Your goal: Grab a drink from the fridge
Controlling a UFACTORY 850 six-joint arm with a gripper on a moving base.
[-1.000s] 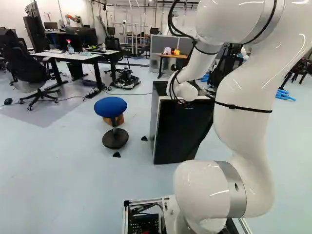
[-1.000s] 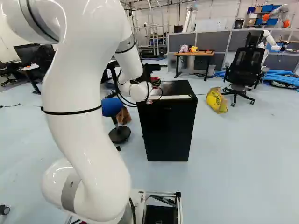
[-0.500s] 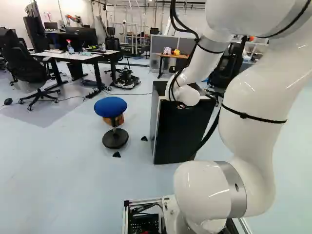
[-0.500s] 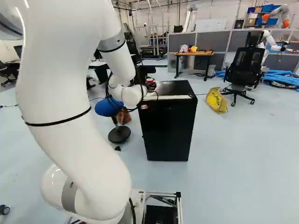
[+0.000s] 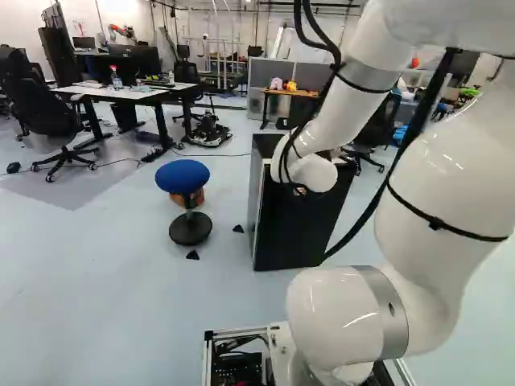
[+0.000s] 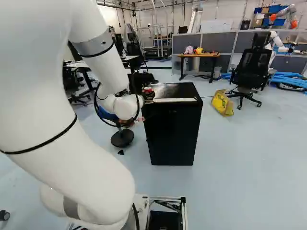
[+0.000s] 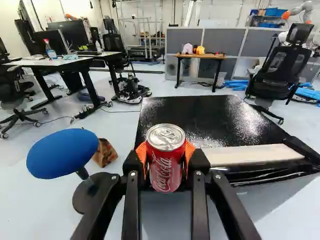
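You have the gripper [image 6: 149, 92] closed on the red drink can [image 7: 165, 167], its two fingers apart by just the can's width. Your orange pads [image 7: 141, 156] press it from left and right, and the can stands upright between them, near the left end of the fridge's [image 6: 173, 129] near edge. You can see large white script running up the side of the can, with smaller print by its rim. Its lid is silver, with the tab lying flat, and the red wall looks smooth and undented where it shows.

Your fridge is black, with a glossy top flecked with pale specks and a pale strip along the near edge. To its right, on the floor, you have a yellow bag [image 6: 223, 103] with dark lettering too small to make out.

To the left of the gripper is a round blue stool [image 7: 62, 153] on a black base, with a brown bag [image 7: 104, 152] just beside it. Far left, a spray bottle [image 7: 50, 50] stands on a white desk [image 7: 25, 63]. Far ahead, you see a pink toy [image 7: 187, 48] and a yellow toy [image 7: 200, 50] on a wood-topped table [image 7: 210, 56]. A black office chair [image 7: 277, 82] is far right.
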